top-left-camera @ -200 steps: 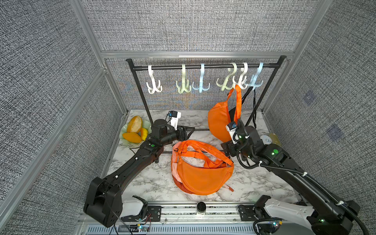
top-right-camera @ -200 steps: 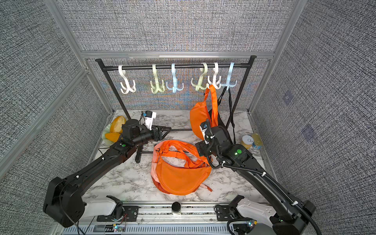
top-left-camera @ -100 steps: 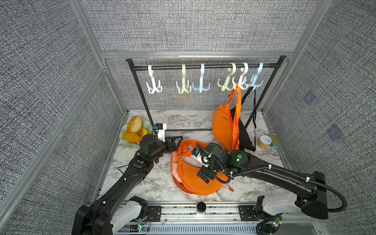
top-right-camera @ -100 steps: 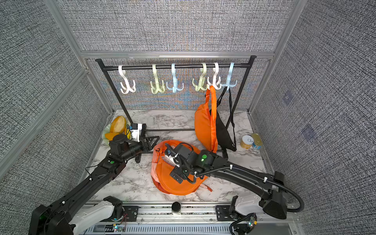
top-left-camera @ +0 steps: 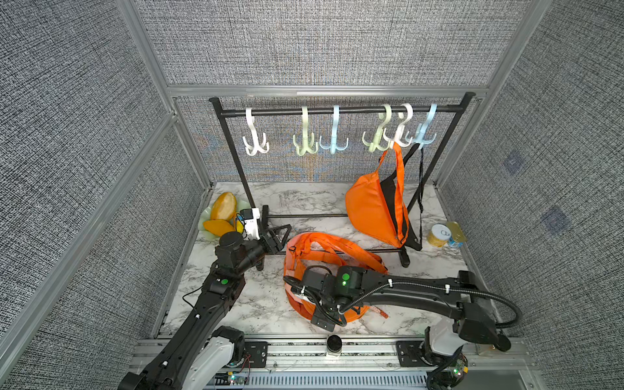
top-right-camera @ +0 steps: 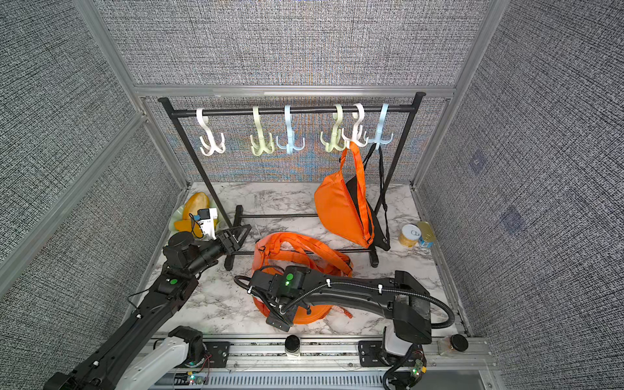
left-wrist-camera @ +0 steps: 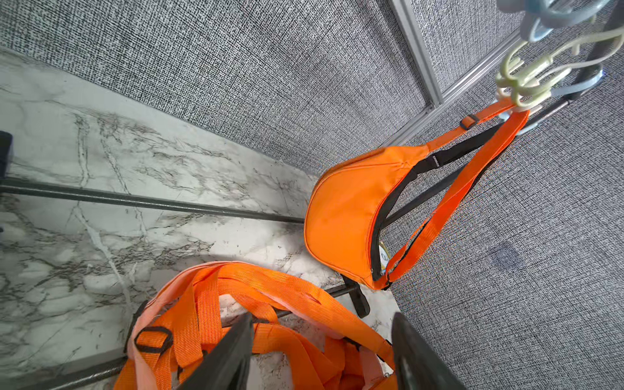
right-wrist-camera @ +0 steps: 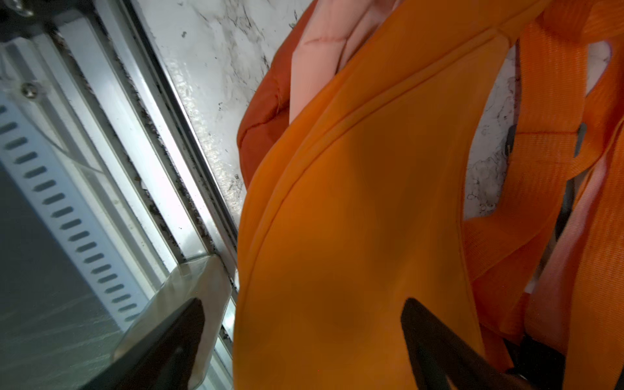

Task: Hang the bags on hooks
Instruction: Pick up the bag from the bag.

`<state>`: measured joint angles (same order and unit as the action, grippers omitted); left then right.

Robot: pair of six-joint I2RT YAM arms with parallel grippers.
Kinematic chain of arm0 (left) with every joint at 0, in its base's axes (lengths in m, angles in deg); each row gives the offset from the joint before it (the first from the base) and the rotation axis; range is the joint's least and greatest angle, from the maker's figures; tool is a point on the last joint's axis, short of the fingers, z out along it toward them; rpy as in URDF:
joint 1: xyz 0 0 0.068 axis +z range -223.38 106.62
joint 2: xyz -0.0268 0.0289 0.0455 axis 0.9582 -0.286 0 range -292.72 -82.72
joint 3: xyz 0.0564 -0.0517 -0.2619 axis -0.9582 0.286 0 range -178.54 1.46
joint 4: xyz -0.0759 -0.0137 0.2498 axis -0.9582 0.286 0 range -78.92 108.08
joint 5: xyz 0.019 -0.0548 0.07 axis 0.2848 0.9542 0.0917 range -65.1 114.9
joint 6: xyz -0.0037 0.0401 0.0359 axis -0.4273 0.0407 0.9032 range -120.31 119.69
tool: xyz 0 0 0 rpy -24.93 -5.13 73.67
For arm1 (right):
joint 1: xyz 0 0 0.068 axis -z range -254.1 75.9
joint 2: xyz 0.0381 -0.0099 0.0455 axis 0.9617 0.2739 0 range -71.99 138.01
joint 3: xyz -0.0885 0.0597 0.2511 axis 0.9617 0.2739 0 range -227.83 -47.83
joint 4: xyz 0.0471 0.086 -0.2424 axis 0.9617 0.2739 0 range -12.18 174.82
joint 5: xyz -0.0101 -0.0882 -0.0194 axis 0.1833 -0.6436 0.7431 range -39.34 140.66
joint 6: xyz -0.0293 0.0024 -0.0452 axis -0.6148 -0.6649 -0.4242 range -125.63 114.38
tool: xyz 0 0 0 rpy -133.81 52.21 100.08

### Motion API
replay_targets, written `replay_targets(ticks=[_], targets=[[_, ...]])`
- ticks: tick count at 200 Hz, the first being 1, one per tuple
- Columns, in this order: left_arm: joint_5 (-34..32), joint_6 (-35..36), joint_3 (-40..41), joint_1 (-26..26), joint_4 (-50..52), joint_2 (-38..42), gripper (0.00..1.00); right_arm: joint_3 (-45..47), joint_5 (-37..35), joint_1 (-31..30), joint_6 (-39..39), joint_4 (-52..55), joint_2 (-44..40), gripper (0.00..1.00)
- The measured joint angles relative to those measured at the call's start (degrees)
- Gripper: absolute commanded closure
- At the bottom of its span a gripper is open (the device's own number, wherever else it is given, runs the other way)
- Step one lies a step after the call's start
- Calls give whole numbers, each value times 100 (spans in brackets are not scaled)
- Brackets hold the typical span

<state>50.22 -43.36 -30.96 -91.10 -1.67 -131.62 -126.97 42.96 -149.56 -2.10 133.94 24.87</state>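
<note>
An orange bag (top-left-camera: 324, 241) lies on the marble table with its straps spread toward the rack; it also shows in the other top view as the bag (top-right-camera: 297, 243). My right gripper (right-wrist-camera: 304, 305) is open and points down at the bag's body (right-wrist-camera: 354, 202). One finger is over the fabric, the other over the front rail. In both top views the right wrist hides those fingers. My left gripper (top-left-camera: 278, 236) is open and empty, just left of the straps (left-wrist-camera: 270, 287). Free hooks (top-left-camera: 305, 143) hang on the black rail.
A second orange bag (top-left-camera: 368, 209) hangs from a white hook (top-left-camera: 401, 135), with a black bag (top-left-camera: 413, 233) behind it. A plate of fruit (top-left-camera: 223, 209) sits back left. Two cans (top-left-camera: 439, 236) stand at the right. The rack's foot (top-left-camera: 403, 260) is beside the straps.
My right arm has swung from beside the hanging bag forward and down over the table bag. My left arm has drawn back and lowered toward the straps' left end.
</note>
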Motion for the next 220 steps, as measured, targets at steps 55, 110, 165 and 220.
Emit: replay_targets(ticks=[55, 110, 165, 220], targets=[[-94, 46, 13, 61, 197, 186, 35, -79, -129, -164, 151, 55, 330, 38], [-96, 87, -37, 66, 313, 297, 35, -125, -85, -216, 203, 39, 295, 91], [20, 103, -116, 66, 424, 337, 34, 0, -170, -216, 164, 15, -219, 100], [708, 50, -282, -2, 76, 111, 30, 483, -872, 343, 116, -426, -1626, 100]])
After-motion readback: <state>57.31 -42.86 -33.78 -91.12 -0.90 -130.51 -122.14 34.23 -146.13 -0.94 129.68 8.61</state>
